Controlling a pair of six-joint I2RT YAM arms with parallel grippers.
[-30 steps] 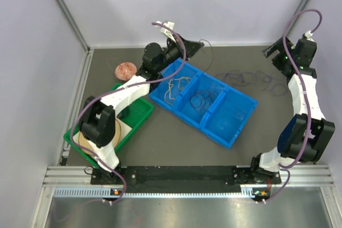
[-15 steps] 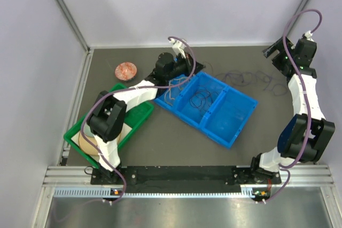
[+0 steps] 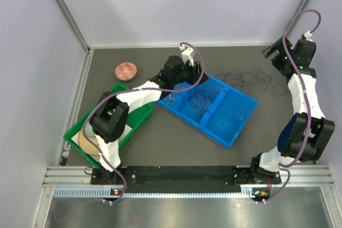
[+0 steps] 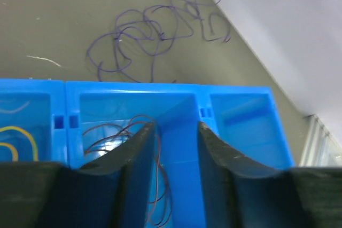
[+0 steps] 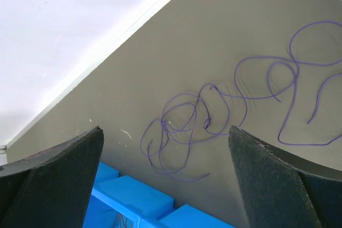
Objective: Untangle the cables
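A tangled purple cable (image 3: 251, 78) lies on the dark table behind the blue three-compartment bin (image 3: 235, 124). It also shows in the left wrist view (image 4: 155, 36) and the right wrist view (image 5: 214, 110). A dark red cable (image 3: 200, 99) lies in the middle compartment, and a yellow cable (image 4: 21, 137) in the left one. My left gripper (image 3: 197, 74) hovers over the bin's back edge, open and empty (image 4: 175, 132), with the dark red cable (image 4: 117, 137) below its left finger. My right gripper (image 3: 272, 54) is held high at the back right, wide open and empty (image 5: 165, 129).
A green tray (image 3: 136, 116) with a tan spool (image 3: 88, 140) stands at the left. A copper-coloured coil (image 3: 126, 70) lies behind it. Walls close off the back and both sides. The bin's right compartment (image 3: 227, 116) holds nothing.
My left arm has come down over the bin's back edge. The right arm has not moved.
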